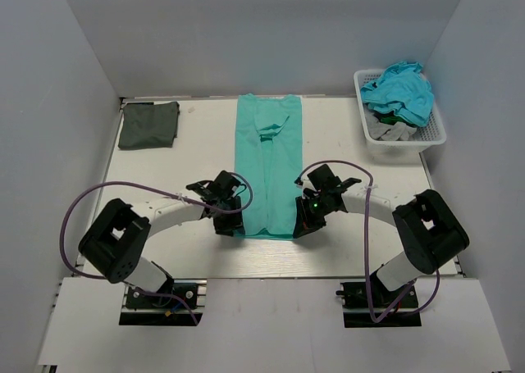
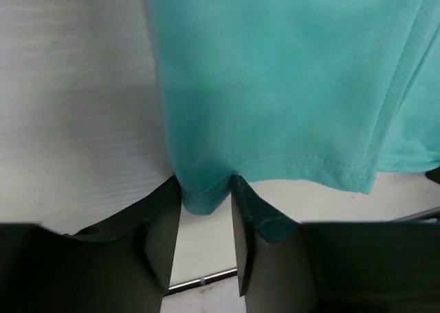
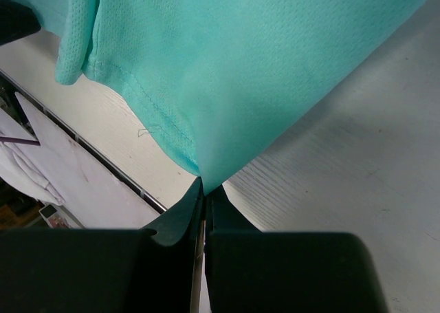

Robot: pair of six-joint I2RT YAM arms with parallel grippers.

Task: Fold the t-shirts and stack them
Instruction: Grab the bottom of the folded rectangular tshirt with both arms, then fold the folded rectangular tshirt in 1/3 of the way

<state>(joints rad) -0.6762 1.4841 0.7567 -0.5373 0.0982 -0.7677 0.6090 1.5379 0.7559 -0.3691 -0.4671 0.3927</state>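
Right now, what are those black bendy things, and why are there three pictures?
Those are a robot's two arms, bolted to a white table. One picture looks down from above; the other two come from tiny cameras on the wrists. Each arm ends in a gripper, like two fingers. The left gripper is closing on one near corner and the right gripper pinches the other near corner of the teal shirt, spread in a long strip. A folded dark shirt lies far left; a white basket far right holds more shirts.
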